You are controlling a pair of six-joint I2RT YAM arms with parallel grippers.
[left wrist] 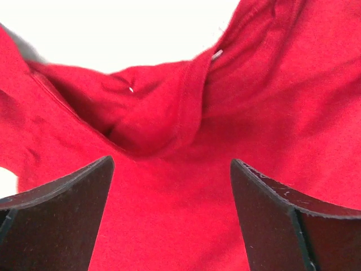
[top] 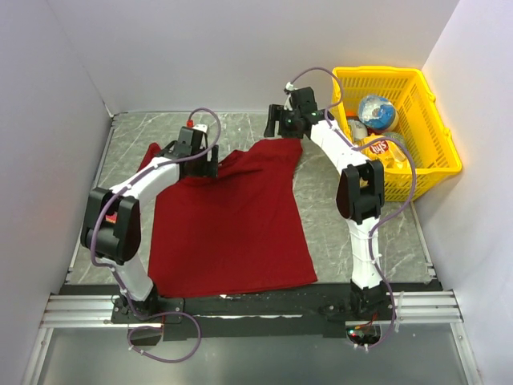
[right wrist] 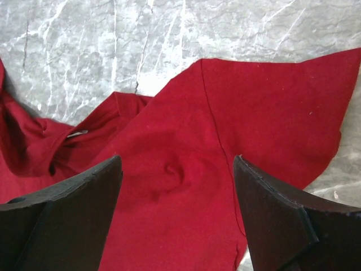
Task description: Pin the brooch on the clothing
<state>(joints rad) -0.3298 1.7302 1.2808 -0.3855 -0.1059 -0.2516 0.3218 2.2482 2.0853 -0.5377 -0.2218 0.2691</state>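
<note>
"Black fingers [left wrist: 56, 220] on the left gripper [left wrist: 172, 164]: how do they stand?"

"Spread wide with nothing pinched between them, hanging just over the dark-red T-shirt [top: 232, 216]. In the left wrist view, red cloth fills the whole gap."

"And the right gripper [right wrist: 177, 161]?"

"Spread wide too, and holding nothing. It is over a sleeve at the shirt's upper right corner. The grey marbled table [right wrist: 169, 39] runs across the top of that wrist view."

"How does the shirt lie from overhead?"

"Across the middle of the table, hem toward the bottom of the frame and neck toward the top, rumpled around the left gripper. The small white label [left wrist: 217, 55] shows upper right of centre in the left wrist view, at the neck seam."

"The brooch?"

"A tiny pale speck [left wrist: 131, 89] sits in a fold upper left of centre in that same view. It is too small to tell whether that is it."

"Further out?"

"A yellow basket [top: 437, 156] stands at the upper right of the overhead view, apart from the shirt, with a yellow snack bag [top: 377, 147] inside."
</note>
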